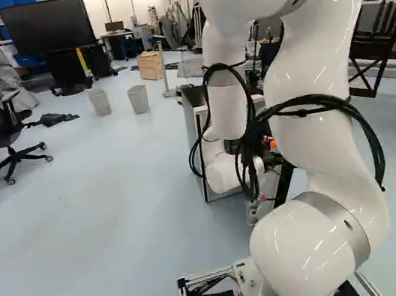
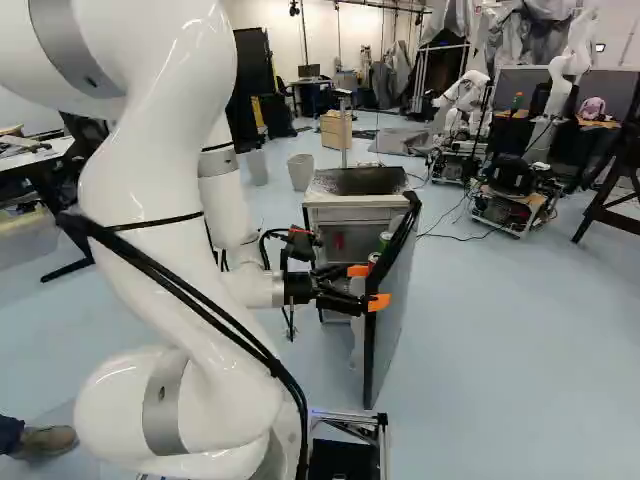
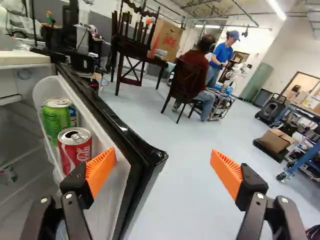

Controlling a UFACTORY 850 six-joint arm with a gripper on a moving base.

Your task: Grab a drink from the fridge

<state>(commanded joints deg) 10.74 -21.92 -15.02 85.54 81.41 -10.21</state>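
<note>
One red can (image 3: 75,152), one green can (image 3: 55,119): in shelf (image 3: 93,122) of fridge door (image 3: 143,150), red nearer free edge; gripper (image 2: 368,287), jaws wide

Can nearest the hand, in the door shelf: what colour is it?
The can is red with white lettering and a silver top, clearest in the wrist view.

Both base views look ahead from behind the gripper (image 2: 380,287); the wrist view, close along it, shares the right's fridge door (image 3: 126,131).
</note>
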